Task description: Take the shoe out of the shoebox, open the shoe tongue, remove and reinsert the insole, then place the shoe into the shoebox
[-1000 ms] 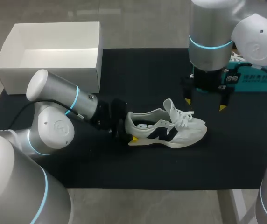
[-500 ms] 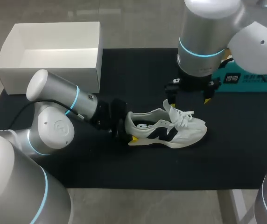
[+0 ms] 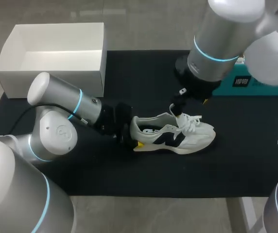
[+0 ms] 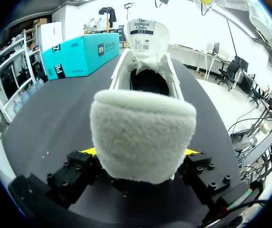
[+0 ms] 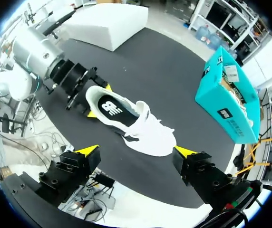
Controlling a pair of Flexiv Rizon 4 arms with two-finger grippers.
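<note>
A black mat (image 3: 144,77) covers the table, and the grey floor shows as a band along the 12 o'clock edge and as a strip at 6 o'clock. In the head view the white sneaker (image 3: 175,135) stands on its sole just right of the mat's centre, with its heel toward 9 o'clock and its toe toward 3 o'clock. Its tongue (image 4: 144,35) stands upright and its laces (image 3: 192,121) lie loose over the forefoot.

The left arm (image 3: 61,104) comes in low from 8 o'clock. The left gripper (image 4: 140,154) is closed on the sneaker's heel, one yellow tip pressed against each side of the fleecy heel collar (image 4: 143,137). In the right wrist view a printed insole (image 5: 111,109) lies inside the sneaker's opening.

The right arm (image 3: 221,39) comes in from 1 o'clock. The right gripper (image 5: 137,152) hangs above the sneaker, about over the tongue, with its fingers spread wide and nothing between them.

An open white shoebox (image 3: 51,80) sits at the mat's 10 o'clock corner, well apart from the sneaker, with part of its base off the mat, over the grey floor. A teal cardboard box (image 3: 270,88) lies on the mat at 3 o'clock, partly hidden behind the right arm.
</note>
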